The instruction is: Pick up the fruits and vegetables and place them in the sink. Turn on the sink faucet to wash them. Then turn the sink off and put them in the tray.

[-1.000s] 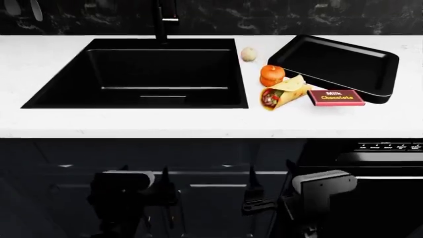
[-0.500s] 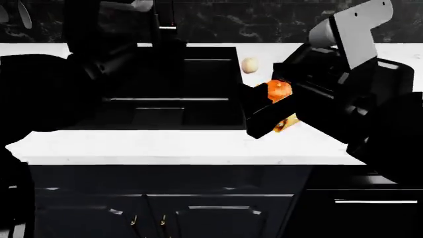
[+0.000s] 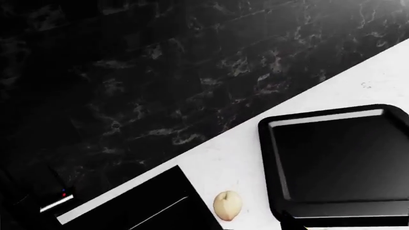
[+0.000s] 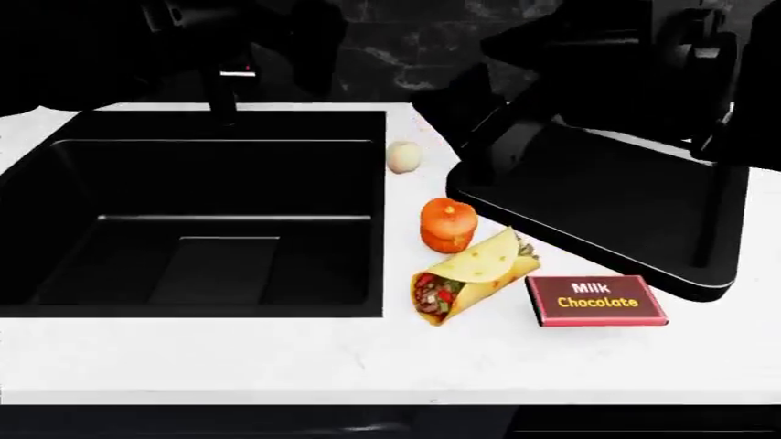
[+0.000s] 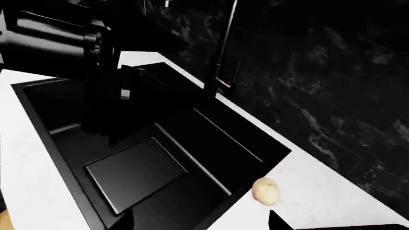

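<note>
1. The sink (image 4: 73, 151) was set into the left part of the white bench (image 4: 244, 357), its recessed bottom panel bare of produce.
2. The sink faucet (image 5: 221, 45) was seen upright at the back rim of the sink, against the dark marbled wall (image 3: 160, 72); its side lever with a red dot was visible in the right wrist view.
3. The left arm (image 4: 110, 46) was held above the back left corner of the bench; its jaws could not be made out, so their opening could not be told.
4. The cream apple-like fruit (image 4: 404, 156) was lying on the bench between the sink's right rim and the tray, near the back edge.
5. The orange-red tomato-like fruit (image 4: 448, 224) was standing nearer the front, just beside the tortilla wrap (image 4: 470, 274).
6. The chocolate bar (image 4: 598, 301) was lying right of the wrap, against the tray's front rim.
7. The tray (image 4: 683, 283) was resting on the right part of the bench, nothing lying in it.
8. The right arm (image 4: 610, 55) was hanging over the tray; whether its jaws were parted could not be told.
</note>
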`<state>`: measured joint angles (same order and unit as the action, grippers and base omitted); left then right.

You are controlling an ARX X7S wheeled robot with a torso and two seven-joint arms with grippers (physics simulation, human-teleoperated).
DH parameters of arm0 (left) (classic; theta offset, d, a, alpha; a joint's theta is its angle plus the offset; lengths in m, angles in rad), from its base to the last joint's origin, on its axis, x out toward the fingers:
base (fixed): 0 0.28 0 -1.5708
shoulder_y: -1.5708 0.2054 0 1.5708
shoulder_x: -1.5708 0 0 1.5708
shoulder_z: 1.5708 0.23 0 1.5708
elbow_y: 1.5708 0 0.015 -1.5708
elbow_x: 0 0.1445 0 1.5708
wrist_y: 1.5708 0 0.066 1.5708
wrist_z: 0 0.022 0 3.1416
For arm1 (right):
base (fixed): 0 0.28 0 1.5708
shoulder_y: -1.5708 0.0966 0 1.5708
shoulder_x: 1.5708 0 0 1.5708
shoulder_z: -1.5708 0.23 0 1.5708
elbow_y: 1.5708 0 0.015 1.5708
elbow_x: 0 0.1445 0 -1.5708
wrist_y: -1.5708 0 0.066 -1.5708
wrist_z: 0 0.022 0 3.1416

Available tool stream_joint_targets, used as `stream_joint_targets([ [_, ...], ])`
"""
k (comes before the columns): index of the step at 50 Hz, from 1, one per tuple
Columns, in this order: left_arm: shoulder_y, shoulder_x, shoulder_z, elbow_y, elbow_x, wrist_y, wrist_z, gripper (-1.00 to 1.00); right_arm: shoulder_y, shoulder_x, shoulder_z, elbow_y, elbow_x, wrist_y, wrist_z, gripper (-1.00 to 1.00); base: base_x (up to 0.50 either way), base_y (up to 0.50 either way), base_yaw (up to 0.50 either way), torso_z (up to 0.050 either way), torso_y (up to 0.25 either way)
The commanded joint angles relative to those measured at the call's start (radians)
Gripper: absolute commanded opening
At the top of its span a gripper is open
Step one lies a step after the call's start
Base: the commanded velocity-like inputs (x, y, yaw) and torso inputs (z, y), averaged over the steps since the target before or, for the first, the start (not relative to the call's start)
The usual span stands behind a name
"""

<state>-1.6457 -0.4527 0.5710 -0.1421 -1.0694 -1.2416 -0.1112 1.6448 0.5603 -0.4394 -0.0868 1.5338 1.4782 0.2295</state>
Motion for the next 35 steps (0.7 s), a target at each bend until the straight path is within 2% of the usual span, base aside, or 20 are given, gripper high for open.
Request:
stream_joint_targets([
  [1, -0.039, -0.023, 0.035, 0.006, 0.003, -0.022, 0.034, 1.00, 0.105, -0.001, -0.078, 0.028, -0.090, -0.025, -0.102, 1.00, 0.42, -0.36, 0.00, 0.000, 0.015],
  [10, -0.038, -0.038, 0.041, 0.028, -0.003, -0.025, 0.040, 1.00, 0.126, -0.012, -0.129, 0.047, -0.173, -0.080, -0.168, 1.00, 0.49, -0.26, 0.00, 0.000, 0.000],
  [17, -0.030, -0.044, 0.051, 0.046, -0.012, -0.035, 0.040, 1.00, 0.118, -0.012, -0.145, 0.057, -0.211, -0.123, -0.200, 1.00, 0.50, -0.02, 0.00, 0.000, 0.000],
  [32, -0.006, -0.060, 0.067, 0.066, -0.013, -0.025, 0.048, 1.00, 0.119, -0.048, -0.205, 0.159, -0.299, -0.190, -0.263, 1.00, 0.01, 0.00, 0.00, 0.000, 0.001],
  [35, 0.002, -0.062, 0.071, 0.074, -0.017, -0.027, 0.049, 1.00, 0.112, -0.044, -0.204, 0.155, -0.293, -0.191, -0.263, 1.00, 0.50, 0.00, 0.00, 0.000, 0.000],
])
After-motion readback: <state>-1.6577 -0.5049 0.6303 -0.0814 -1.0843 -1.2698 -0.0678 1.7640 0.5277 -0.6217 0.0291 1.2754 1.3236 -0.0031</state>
